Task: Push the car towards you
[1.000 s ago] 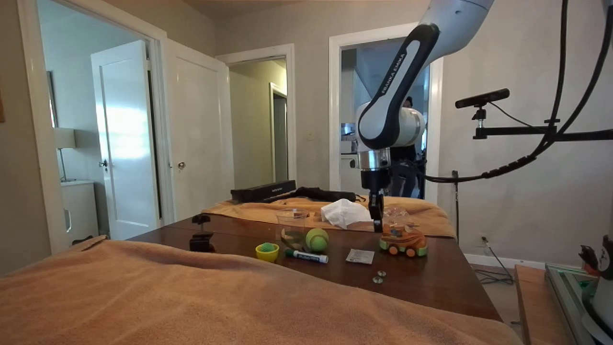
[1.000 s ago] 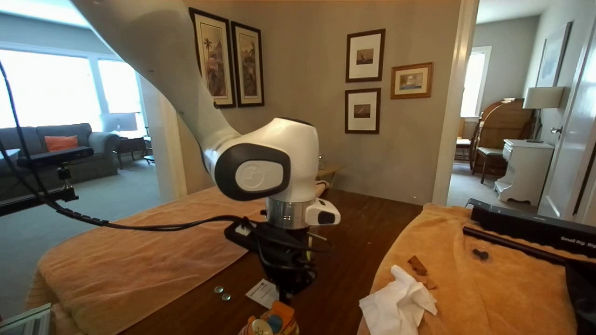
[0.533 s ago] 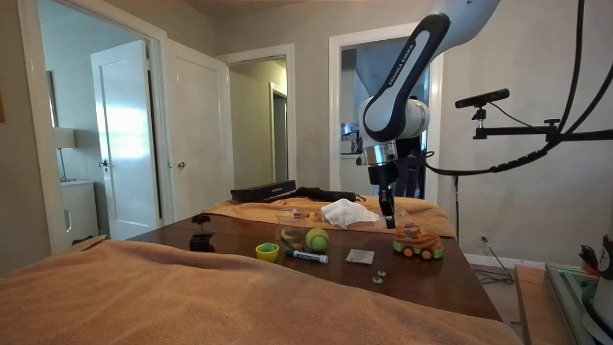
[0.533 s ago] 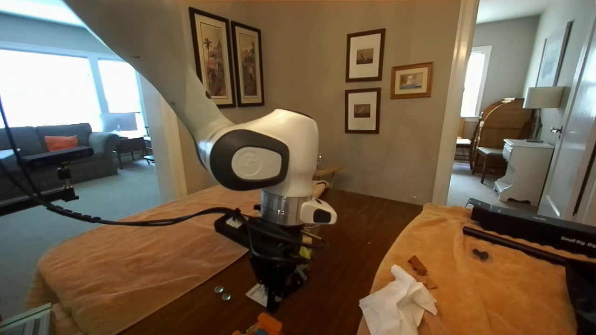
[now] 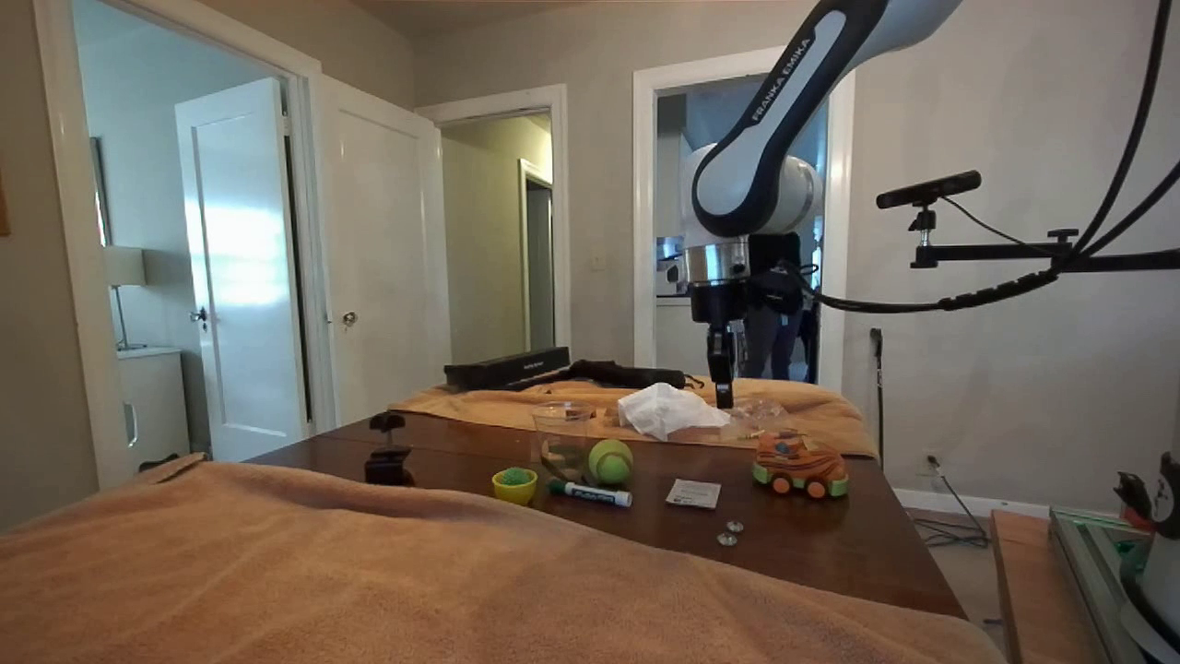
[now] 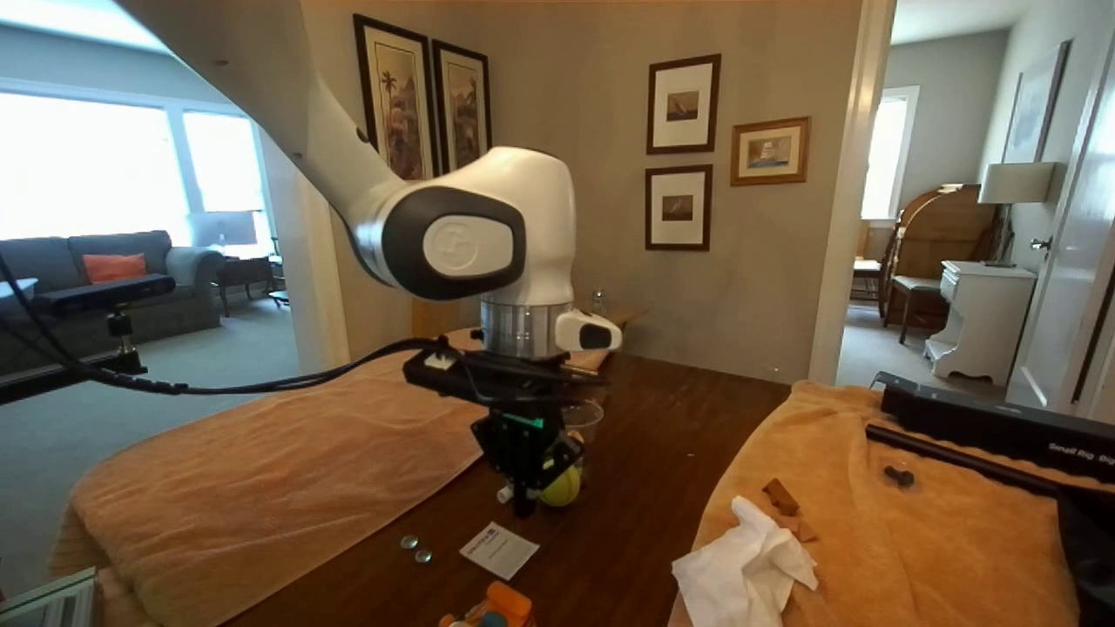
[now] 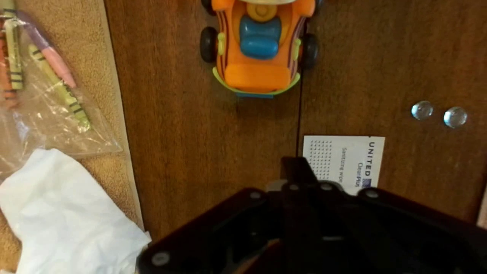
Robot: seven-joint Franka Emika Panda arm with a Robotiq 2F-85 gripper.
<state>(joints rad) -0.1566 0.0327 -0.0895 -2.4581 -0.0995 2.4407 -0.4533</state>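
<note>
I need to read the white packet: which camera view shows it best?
The wrist view: the packet is largest there and its word UNITED is readable, although the gripper covers part. Both exterior views show it whole, but too small to read.

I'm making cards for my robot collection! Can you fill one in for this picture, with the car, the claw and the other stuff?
Star: orange car, blue inside, on the wooden table
Robot part: claw, shut, hovering apart from the car
Flat thing: white wipe packet
Shiny things: two clear round beads
Bouncy thing: yellow-green tennis ball
Soft thing: crumpled white tissue
Colouring: crayons in a clear bag
</note>
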